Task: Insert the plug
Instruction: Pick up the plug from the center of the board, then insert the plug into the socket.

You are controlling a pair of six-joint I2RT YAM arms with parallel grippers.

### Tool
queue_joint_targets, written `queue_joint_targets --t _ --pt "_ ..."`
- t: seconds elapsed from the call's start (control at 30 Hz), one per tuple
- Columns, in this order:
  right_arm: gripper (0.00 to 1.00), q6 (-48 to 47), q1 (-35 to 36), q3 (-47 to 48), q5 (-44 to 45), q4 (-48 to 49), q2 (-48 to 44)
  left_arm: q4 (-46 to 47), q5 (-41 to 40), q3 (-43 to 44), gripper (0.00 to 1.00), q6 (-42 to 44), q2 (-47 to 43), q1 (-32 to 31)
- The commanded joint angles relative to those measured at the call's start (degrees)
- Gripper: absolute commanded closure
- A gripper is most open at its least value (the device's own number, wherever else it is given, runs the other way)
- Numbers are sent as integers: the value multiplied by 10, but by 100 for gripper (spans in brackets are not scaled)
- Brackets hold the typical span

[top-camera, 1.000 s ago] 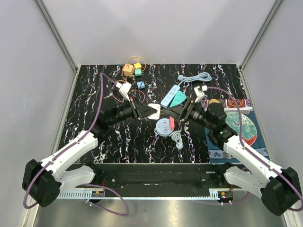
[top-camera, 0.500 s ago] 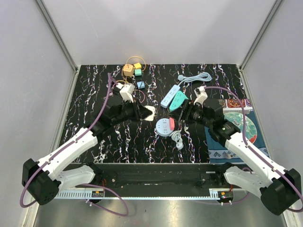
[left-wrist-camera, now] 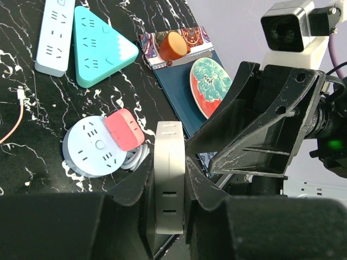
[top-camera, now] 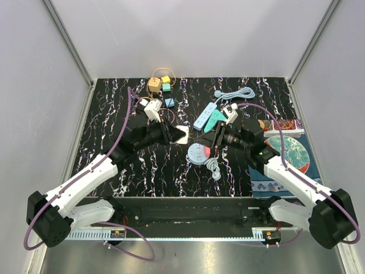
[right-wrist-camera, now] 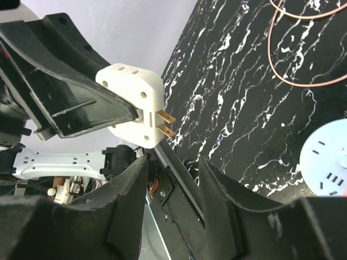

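Top external view: regrasp or handover stage, by my read. The left pincer (top-camera: 174,135) is clamped on the white rounded-triangular plastic plug with two brass prongs (top-camera: 181,134), which looks lifted off the black marbled desk (top-camera: 114,114) near its middle, at about 10 o'clock from the round pale-blue socket hub with a red block on top (top-camera: 197,154). The right pincer (top-camera: 212,140) is at 3 o'clock of the plug, near it, jaws apart with nothing between them. In the right wrist view the plug sits at 10 o'clock, its prongs aimed toward 4 o'clock above that gap, with no contact visible. The next move likely calls for the right pincer to take the body without touching the prongs, or for the left to carry it over. Either way the two blades must line up with a two-slot opening on the hub. The plug has a smooth hard shell, rounded corners, small round dimples on its face and slots along its edge. The left pincer grips it across the flat faces.
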Motion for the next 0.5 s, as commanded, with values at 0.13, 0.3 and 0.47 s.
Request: queue_joint_targets --t 0.13,0.3,0.47 --pt "54 40 -13 -4 -81 146 9 101 74 -20 100 -19 -25 -2" --pt "51 57 -25 5 -117 183 18 110 113 -28 100 -22 -32 -2" --pt "49 46 -37 17 -139 184 23 131 145 -32 100 -31 -44 -2"
